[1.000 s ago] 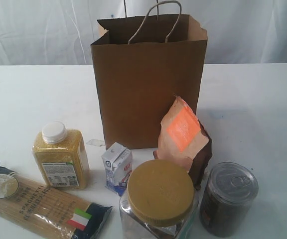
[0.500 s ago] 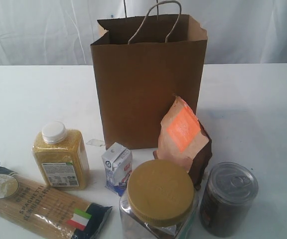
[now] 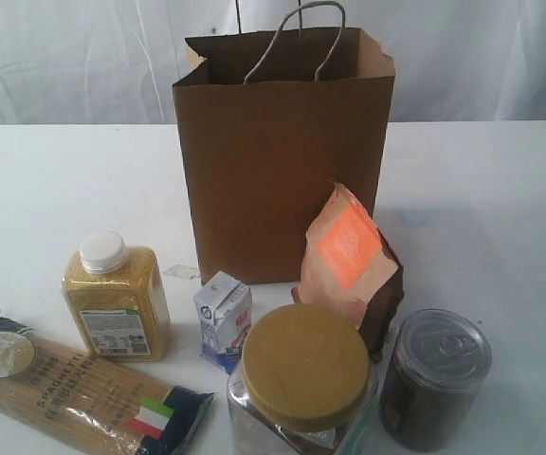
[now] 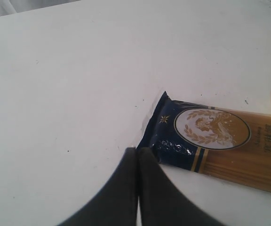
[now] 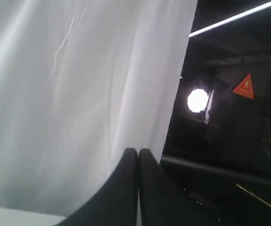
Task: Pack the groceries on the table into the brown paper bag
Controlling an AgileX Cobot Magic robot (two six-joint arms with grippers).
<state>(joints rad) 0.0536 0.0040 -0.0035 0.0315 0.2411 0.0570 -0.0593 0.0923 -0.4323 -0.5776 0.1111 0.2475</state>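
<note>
The large flat white tabletop carries everything. One tall brown kraft paper bag with twisted cord handles stands upright at the far middle, mouth open; what is inside it cannot be seen.

Six groceries, one of each, sit outside the bag on its near side:
- a long spaghetti pack with an Italian flag lies flat at the near left, its long axis running from left to right and slightly nearer
- a clear jar with a mustard lid stands at the near middle
- a brown-orange pouch leans just in front of the bag's right corner
- a dark can stands near right
- a yellow-grain bottle with a white cap stands left, just beyond the pack
- a small white-blue carton stands between bottle and jar

The left gripper has its jaws pressed together, holding nothing. The pack's dark-blue end lies just ahead of the tips, so this arm looks the nearer one for it; the jaws would need to spread across the pack's width.

The right gripper is likewise closed and empty, facing only white curtain and a dark room.
</note>
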